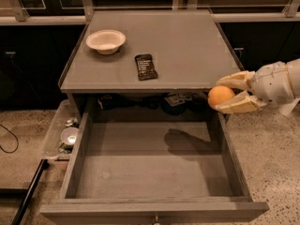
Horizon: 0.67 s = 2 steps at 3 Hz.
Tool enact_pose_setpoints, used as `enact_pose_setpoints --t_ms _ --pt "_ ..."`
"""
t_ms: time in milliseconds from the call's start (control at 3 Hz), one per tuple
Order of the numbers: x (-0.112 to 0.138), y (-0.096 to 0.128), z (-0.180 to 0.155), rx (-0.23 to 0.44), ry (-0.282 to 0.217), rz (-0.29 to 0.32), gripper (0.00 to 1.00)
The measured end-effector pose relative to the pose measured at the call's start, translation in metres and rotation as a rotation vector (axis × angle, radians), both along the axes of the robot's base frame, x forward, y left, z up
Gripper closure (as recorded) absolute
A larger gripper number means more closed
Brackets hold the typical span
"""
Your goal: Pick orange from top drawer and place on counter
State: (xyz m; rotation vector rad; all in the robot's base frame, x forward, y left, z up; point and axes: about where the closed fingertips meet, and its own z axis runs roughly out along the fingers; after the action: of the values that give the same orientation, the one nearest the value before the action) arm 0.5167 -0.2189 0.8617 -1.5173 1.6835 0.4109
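The orange [220, 96] is held between the two cream fingers of my gripper [226, 94], which is shut on it. It hangs above the right wall of the open top drawer [154, 165], just below the counter's front right corner. The drawer is pulled far out and its grey bottom is bare, with the gripper's shadow on it. The grey counter [187, 46] lies behind and above the drawer. My white arm comes in from the right edge.
A white bowl [106, 41] and a dark flat packet [146, 66] lie on the counter's left half. A clear bin [63, 134] with small items sits on the floor left of the drawer. A black cable lies at the far left.
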Motion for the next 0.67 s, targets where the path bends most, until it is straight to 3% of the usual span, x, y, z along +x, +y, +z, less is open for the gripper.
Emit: enact_pose_setpoints --t_ms 333,667 --pt "0.000 0.001 0.000 0.001 -0.002 0.001 1.00" --pt "0.021 0.007 0.022 0.008 -0.048 0.024 1.00"
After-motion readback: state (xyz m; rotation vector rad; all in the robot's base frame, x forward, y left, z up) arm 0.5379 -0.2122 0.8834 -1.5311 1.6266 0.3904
